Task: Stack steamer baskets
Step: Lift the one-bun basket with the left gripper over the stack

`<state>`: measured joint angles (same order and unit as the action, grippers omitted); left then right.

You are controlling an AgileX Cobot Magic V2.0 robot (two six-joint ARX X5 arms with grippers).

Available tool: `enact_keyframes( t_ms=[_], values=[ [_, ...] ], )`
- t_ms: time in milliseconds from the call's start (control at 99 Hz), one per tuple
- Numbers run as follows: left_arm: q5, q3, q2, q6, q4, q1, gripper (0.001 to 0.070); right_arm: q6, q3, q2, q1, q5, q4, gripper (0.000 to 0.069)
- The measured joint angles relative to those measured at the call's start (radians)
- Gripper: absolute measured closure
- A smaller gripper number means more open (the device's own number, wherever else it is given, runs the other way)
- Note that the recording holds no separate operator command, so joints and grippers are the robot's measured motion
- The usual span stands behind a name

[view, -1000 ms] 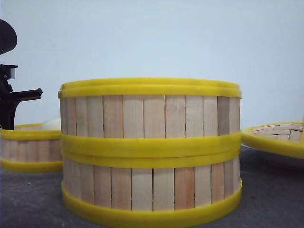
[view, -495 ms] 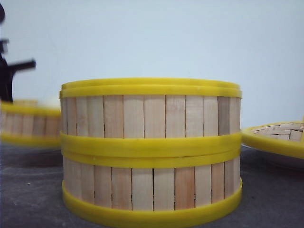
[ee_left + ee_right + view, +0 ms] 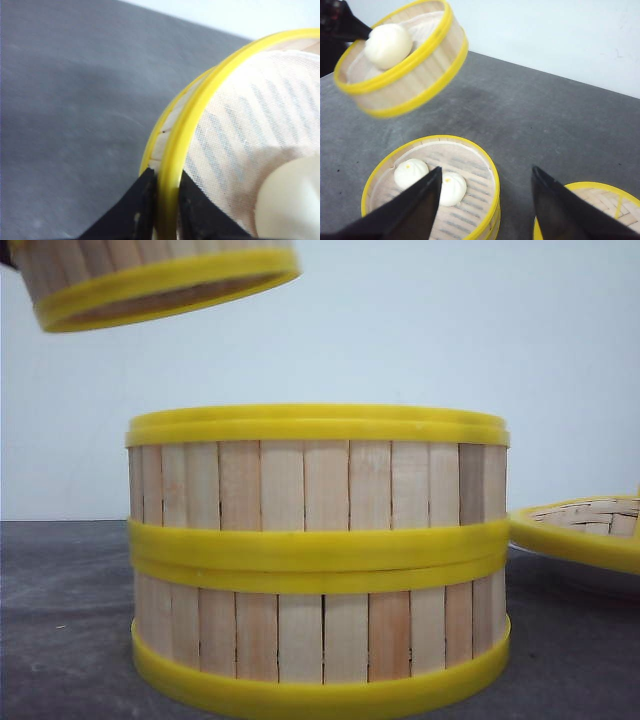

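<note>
Overhead, the left gripper (image 3: 166,212) pinches the rim of a tilted steamer basket (image 3: 402,60) holding a bun (image 3: 388,45), above two stacked baskets (image 3: 318,558); the right gripper (image 3: 485,200) gapes wide.

A: What's the setting here?
B: A dark grey desk (image 3: 60,620), matte and faintly mottled, runs back to a plain pale wall (image 3: 450,330).
A: Any windows or furniture?
B: I can only make out desk and wall. The light is soft and even, and a dim shadow lies on the grey surface in the right wrist view.
</note>
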<state>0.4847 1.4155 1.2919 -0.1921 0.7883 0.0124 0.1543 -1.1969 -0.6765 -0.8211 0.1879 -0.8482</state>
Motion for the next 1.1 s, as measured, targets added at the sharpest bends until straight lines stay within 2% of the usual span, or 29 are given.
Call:
enact_keyframes(
  t_ms=[172,293,525,758,1101],
  values=[
    [0.004,0.000,-0.012,0.062,0.103,0.128,0.0675,0.000,0.000,0.000,0.000,0.000,0.011,0.0352],
    [-0.056,0.000,-0.012,0.094,0.120,0.236,0.0675,0.000,0.000,0.000,0.000,0.000,0.024,0.0352],
    [-0.163,0.000,0.027,0.105,0.124,0.399,0.0675,0.000,0.000,0.000,0.000,0.000,0.024,0.0352],
    [-0.221,0.000,0.141,0.112,0.101,0.476,0.0675,0.000,0.000,0.000,0.000,0.000,0.026,0.0352],
    [-0.223,0.000,0.201,0.114,0.070,0.475,0.0675,0.000,0.000,0.000,0.000,0.000,0.023,0.0352]
  ],
)
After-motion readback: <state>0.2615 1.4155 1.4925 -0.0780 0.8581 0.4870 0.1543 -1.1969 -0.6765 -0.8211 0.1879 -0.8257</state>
